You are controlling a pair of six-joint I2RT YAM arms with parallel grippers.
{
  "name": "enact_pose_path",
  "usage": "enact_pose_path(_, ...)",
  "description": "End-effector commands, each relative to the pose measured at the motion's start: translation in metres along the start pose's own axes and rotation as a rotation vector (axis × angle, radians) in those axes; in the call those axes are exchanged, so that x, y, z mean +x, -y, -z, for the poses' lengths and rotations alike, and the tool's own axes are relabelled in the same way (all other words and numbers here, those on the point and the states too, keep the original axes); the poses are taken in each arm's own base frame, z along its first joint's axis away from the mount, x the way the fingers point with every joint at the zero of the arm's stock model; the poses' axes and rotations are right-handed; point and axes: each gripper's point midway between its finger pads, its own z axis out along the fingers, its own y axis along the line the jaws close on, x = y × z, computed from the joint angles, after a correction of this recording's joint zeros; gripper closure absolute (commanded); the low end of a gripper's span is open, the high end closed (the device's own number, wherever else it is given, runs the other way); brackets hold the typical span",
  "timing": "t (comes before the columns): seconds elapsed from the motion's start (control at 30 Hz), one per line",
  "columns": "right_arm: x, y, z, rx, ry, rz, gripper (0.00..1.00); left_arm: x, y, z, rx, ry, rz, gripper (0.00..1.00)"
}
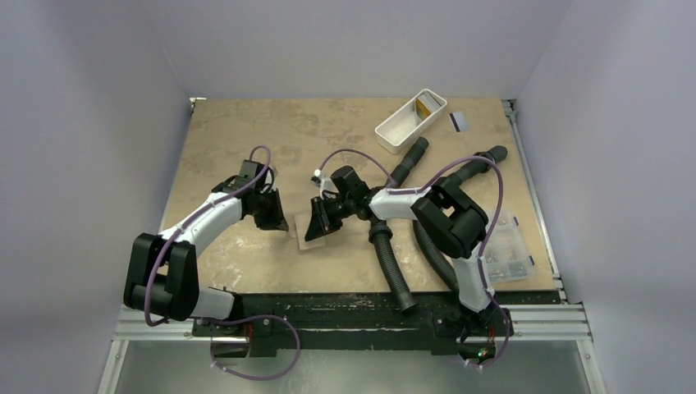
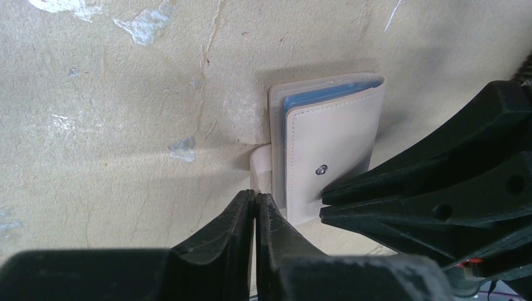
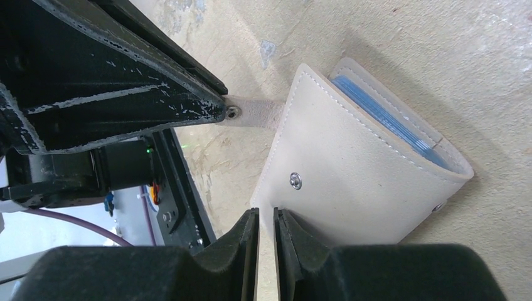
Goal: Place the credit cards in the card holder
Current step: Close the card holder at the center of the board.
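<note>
Left gripper (image 2: 256, 212) pinches the folded card holder's snap tab; right gripper is over the holder's face.

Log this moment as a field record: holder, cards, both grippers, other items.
card holder: folded over, snap unfastened
light blue card: inside the holder, edge showing
left gripper: shut on the holder's snap tab
right gripper: fingertips slightly apart over the holder's face
orange-tan card: in the white tray
loose card: lying beside the tray, colour unclear
clear compartment box: by the right arm, untouched
</note>
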Motion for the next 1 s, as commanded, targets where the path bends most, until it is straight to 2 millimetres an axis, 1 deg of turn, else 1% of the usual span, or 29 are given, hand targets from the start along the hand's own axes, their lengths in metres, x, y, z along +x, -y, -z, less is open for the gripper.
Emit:
enact_pose_path(0.0,-0.014,-0.007,0.008,0.044,0.034,0.062,0.77,-0.006,0.004,0.0,0.033,0.025,-0.03,0.98)
enact_pose_path(0.03,-0.016,-0.01,0.01,0.044,0.038,0.069,0.77,-0.006,0.007,0.001,0.047,0.026,-0.034,1.0)
enact_pose_path(0.1,-0.02,-0.017,0.017,0.05,0.049,0.081,0.76,-0.007,0.012,0.004,0.075,0.031,-0.037,1.0)
enact_pose_path(0.2,-0.023,-0.02,0.032,0.046,0.068,0.079,0.74,-0.007,0.017,0.006,0.103,0.036,-0.046,1.0)
enact_pose_path(0.27,-0.025,-0.02,0.038,0.051,0.085,0.077,0.72,-0.008,0.021,0.008,0.123,0.041,-0.053,1.0)
enact_pose_path(0.33,-0.025,-0.014,0.04,0.074,0.086,0.083,0.72,-0.008,0.023,0.008,0.135,0.04,-0.057,1.0)
enact_pose_path(0.4,-0.022,-0.005,0.037,0.098,0.071,0.081,0.73,-0.008,0.024,0.009,0.141,0.04,-0.06,1.0)
enact_pose_path(0.47,-0.019,0.003,0.034,0.114,0.066,0.076,0.76,-0.009,0.026,0.01,0.148,0.041,-0.062,1.0)
enact_pose_path(0.53,-0.018,0.012,0.029,0.136,0.069,0.067,0.81,-0.01,0.028,0.011,0.158,0.043,-0.064,1.0)
enact_pose_path(0.7,-0.005,0.021,0.008,0.111,0.037,0.034,0.93,-0.008,0.041,0.015,0.231,0.034,-0.071,1.0)
enact_pose_path(0.8,0.003,0.032,-0.002,0.127,0.018,0.001,0.97,-0.008,0.046,0.014,0.262,0.03,-0.07,1.0)
enact_pose_path(0.87,0.006,0.038,-0.004,0.145,0.014,-0.016,0.99,-0.006,0.048,0.013,0.277,0.023,-0.063,1.0)
enact_pose_path(0.97,0.007,0.041,-0.003,0.16,0.019,-0.025,1.0,-0.005,0.048,0.007,0.285,0.019,-0.052,1.0)
